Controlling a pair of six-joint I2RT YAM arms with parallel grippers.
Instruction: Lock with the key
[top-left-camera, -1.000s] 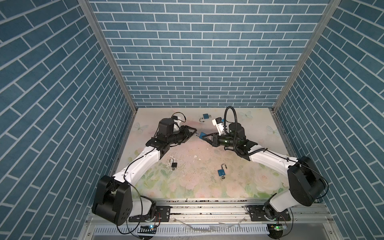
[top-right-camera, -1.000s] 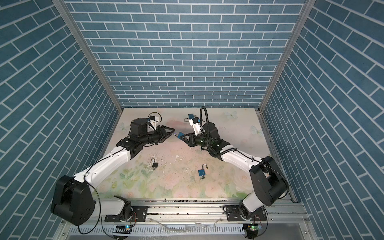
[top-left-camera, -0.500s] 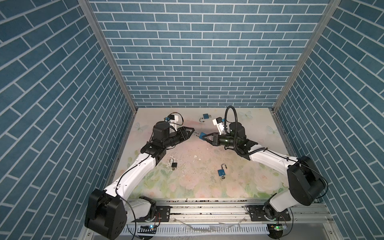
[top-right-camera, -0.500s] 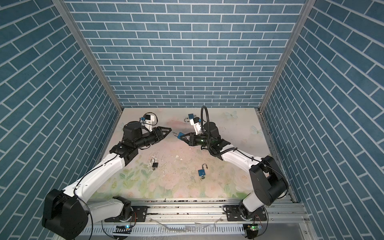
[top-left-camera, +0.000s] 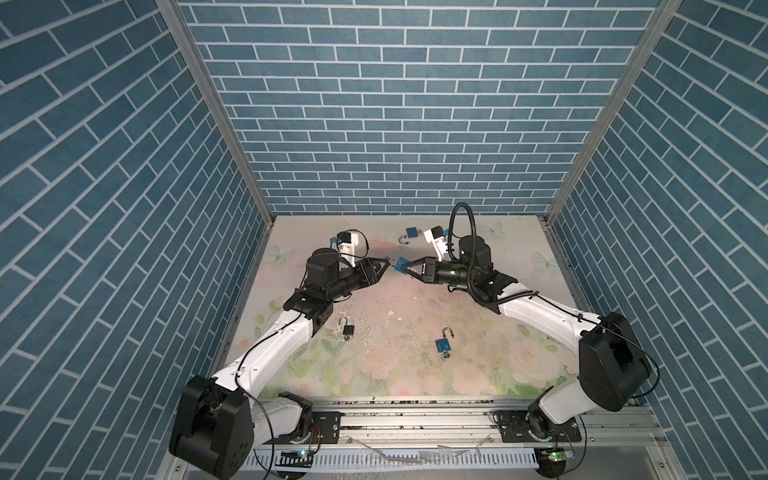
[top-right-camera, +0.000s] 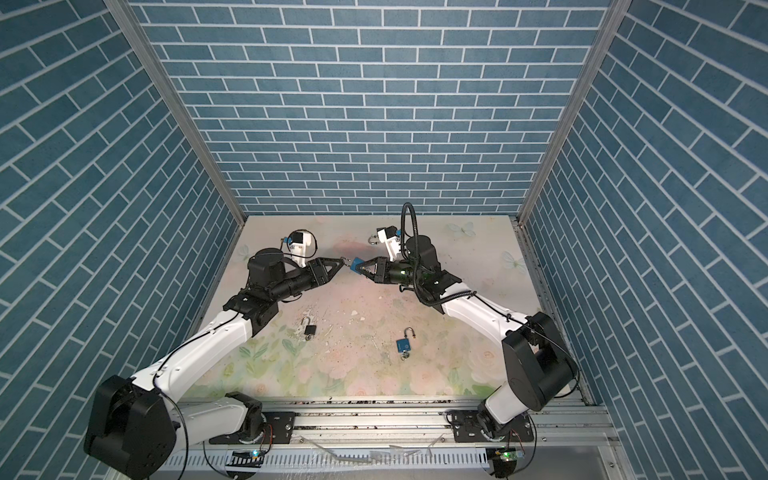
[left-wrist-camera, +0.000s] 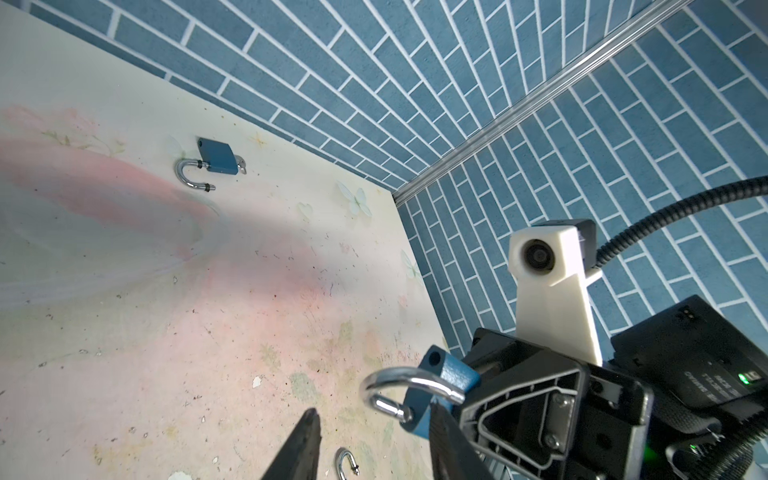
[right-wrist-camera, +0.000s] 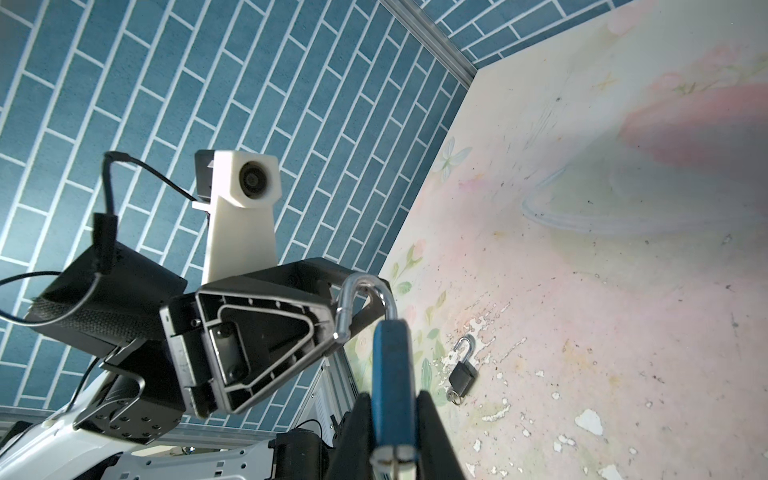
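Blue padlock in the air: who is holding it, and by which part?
The right gripper holds the blue padlock by its body, a finger on each flat side. The left gripper is open around the shackle, gripping nothing.

From both top views you can't tell whether your left gripper (top-left-camera: 389, 262) touches the blue padlock (top-left-camera: 400, 264) right at its fingertips; it's too small. In the left wrist view its fingers (left-wrist-camera: 301, 446) run off the edge, and the right gripper (left-wrist-camera: 463, 376) covers part of the padlock's body. In the right wrist view the keyhole end is in view near the bottom edge.
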